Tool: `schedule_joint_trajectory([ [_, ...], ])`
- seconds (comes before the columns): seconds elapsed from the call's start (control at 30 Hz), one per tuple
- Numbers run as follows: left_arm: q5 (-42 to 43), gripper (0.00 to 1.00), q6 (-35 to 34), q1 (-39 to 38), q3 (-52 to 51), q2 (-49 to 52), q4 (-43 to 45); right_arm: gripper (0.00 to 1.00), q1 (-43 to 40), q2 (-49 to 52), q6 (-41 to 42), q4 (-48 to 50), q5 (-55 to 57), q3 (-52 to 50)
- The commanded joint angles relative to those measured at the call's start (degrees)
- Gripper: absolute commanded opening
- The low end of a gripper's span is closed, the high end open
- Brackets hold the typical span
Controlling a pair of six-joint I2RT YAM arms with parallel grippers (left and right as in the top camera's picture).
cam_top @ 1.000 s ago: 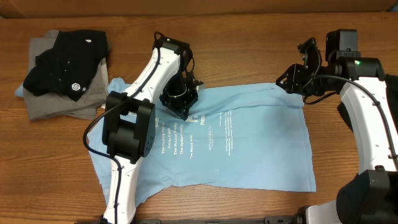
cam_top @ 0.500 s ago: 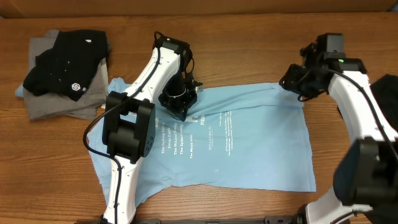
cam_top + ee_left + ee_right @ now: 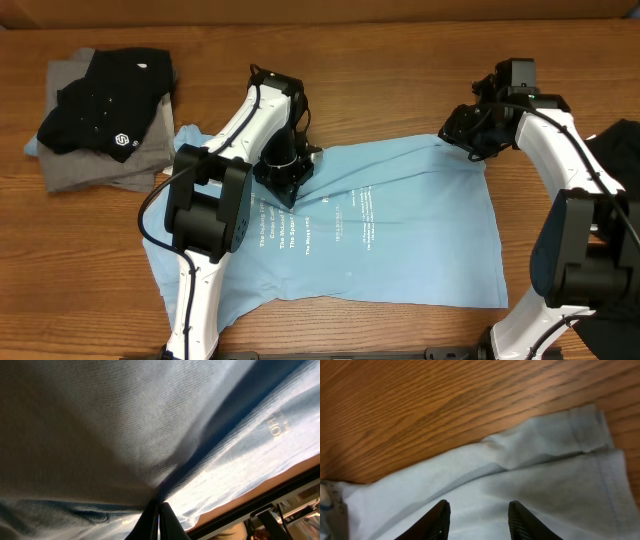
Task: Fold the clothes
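On the tabletop [image 3: 400, 60] our light blue T-shirt [image 3: 400, 240] lies spread out, white words up. Our left hand [image 3: 285, 168] sits by the shirt's white words, fingers squeezed together on a pinch of blue cloth. Our right hand [image 3: 470, 135] hangs over the shirt's far right corner, fingers apart, holding nothing. Past the shirt's left sleeve, a black shirt [image 3: 105, 105] lies on a grey one [image 3: 90, 170].
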Motion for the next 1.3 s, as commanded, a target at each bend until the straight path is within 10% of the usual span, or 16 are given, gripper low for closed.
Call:
schedule_joint_trajectory([
  [0.0, -0.3, 0.04, -1.3, -0.4, -0.5, -0.1, 0.9, 0.41, 1.6, 1.5, -0.2, 1.1, -3.3, -0.2],
  [0.53, -0.1, 0.13, -1.9, -0.4, -0.5, -0.1, 2.9, 0.40, 5.1, 7.1, 1.7, 0.9, 11.4, -0.2],
  [0.9, -0.1, 0.14, -1.9, -0.4, -0.5, -0.1, 2.9, 0.04, 4.1, 8.1, 1.7, -0.8, 11.6, 0.2],
  [1.27, -0.1, 0.20, -1.9, -0.4, -0.5, -0.1, 4.1, 0.04, 1.8, 1.2, 1.7, -8.3, 11.6, 0.3],
])
